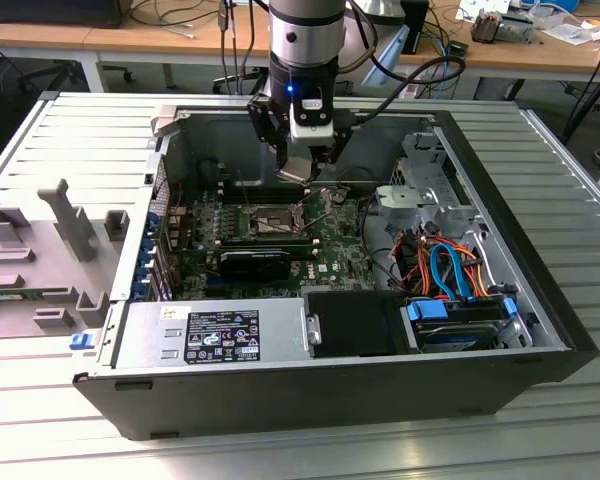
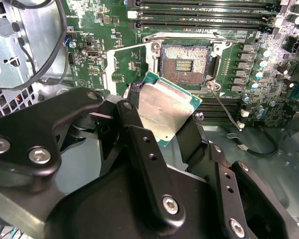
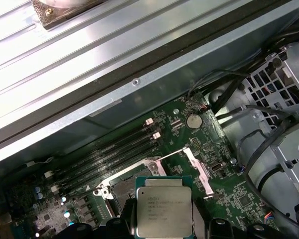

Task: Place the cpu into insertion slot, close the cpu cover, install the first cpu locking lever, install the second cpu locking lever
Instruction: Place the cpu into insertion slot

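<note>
The gripper (image 2: pixel 162 117) was clamped on the cpu (image 2: pixel 165 105). Its two black fingers (image 2: pixel 139 137) were drawn in narrow against opposite edges of the chip, a hold that left the silvery-grey top bare and, as I judged it, the underside free to meet the socket. The cpu lay between the fingertips and reached out past them, hanging in the air above the green circuit board (image 2: pixel 114 30) without touching it. In the exterior view the chip looked tilted, not level. It was near the insertion slot (image 2: pixel 184 62) but not yet over it: in the second wrist view one corner of the chip came close to the slot's silvery rim, while the dark centre with its contacts lay fully exposed. The slot sat toward the far edge of the board inside the open computer case (image 1: pixel 280 395), with long black memory slots (image 2: pixel 204 9) on two sides of it. The cpu cover (image 2: pixel 125 67) was swung back off the socket and lay beside it, green board showing through its window, presumably so the chip could go down unhindered. A thin locking lever (image 2: pixel 223 107) stuck out from one socket corner, unlatched by the look of it, which would fit the cover being open.
</note>
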Robot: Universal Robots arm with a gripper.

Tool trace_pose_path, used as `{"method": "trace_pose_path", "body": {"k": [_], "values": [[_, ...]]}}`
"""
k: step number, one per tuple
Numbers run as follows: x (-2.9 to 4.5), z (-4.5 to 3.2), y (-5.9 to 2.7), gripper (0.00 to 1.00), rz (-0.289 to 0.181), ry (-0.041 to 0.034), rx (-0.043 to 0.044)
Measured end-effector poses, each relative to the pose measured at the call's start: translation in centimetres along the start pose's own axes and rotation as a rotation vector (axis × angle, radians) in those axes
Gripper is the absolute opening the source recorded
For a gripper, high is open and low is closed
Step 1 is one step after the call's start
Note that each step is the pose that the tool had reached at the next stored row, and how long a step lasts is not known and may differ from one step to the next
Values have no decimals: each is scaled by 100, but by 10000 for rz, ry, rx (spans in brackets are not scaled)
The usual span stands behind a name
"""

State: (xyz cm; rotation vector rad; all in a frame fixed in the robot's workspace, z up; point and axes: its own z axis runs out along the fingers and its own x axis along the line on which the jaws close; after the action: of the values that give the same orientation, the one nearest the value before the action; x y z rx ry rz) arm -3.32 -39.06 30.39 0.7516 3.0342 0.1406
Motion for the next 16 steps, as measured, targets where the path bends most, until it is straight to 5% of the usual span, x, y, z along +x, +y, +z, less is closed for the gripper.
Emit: {"method": "trace_pose_path", "body": {"k": [16], "values": [[-2, 0, -4, 54, 221, -20, -2]]}}
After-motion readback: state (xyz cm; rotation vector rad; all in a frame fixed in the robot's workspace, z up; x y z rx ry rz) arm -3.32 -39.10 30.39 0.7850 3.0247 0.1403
